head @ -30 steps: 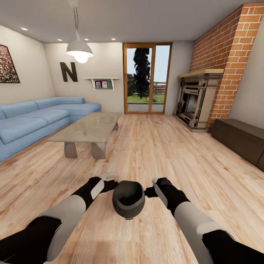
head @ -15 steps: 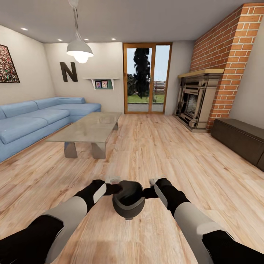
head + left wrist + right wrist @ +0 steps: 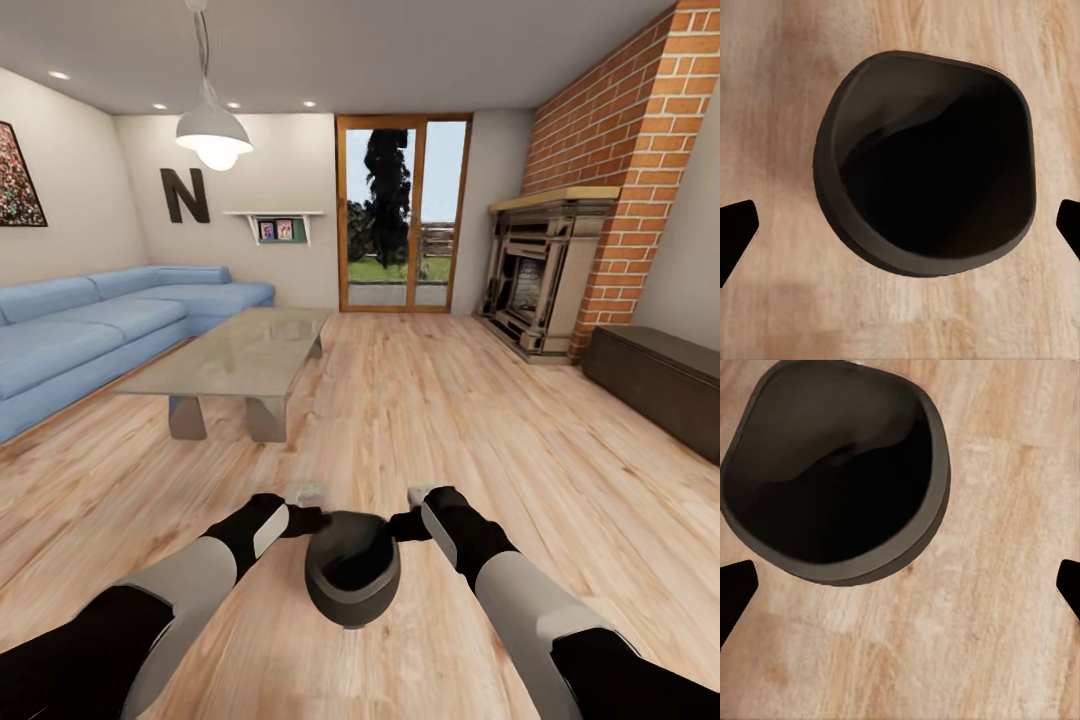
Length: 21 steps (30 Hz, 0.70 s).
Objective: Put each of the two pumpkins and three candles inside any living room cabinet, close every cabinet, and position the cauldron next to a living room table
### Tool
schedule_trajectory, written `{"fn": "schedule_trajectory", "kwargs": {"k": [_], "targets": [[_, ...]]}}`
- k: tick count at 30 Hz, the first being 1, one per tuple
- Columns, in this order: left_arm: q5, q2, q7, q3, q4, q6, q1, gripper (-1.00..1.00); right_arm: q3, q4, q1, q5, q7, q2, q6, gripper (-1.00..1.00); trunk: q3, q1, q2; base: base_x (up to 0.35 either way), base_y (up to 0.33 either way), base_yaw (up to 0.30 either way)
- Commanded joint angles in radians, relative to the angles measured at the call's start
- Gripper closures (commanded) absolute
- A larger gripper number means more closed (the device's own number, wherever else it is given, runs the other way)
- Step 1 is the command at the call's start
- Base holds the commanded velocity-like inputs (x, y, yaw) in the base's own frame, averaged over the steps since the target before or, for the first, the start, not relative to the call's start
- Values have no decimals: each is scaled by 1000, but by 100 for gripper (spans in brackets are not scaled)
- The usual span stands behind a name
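Note:
The black cauldron stands on the wooden floor, between my two hands in the head view. Both my grippers hover above it, touching neither side. Both wrist views look down into the pot's wide mouth, with each gripper's dark fingertips spread far apart, so both are open. The glass-topped table stands ahead to the left. The dark cabinet runs along the right wall with its fronts shut. Pumpkins and candles are out of view.
A blue sofa lines the left wall behind the table. A brick fireplace stands at the far right and a glass door at the back. Wooden floor stretches between table and cabinet.
Both grippers moved slightly closer to the cauldron. The pot now sits slightly lower in the head view. The whole view has shifted a little, so the camera moved.

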Motion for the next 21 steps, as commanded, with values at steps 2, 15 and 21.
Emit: {"fn": "schedule_trajectory", "kwargs": {"k": [2, 15, 21], "targets": [[4, 0, 1, -5, -1, 3, 0, -100, 6, 2, -1, -10, -4, -1, 3, -100, -1, 0, 0, 333, 2, 0], [3, -2, -1, -10, 30, 5, 0, -100, 5, 52, -1, -10, -4, 0, 1, -100, -1, 0, 0, 162, 0, 0], [3, -3, 0, -12, 63, 2, 0, -100, 7, 128, -2, -11, -6, 1, -86, -100, -1, 0, 0, 137, 0, 0]]}}
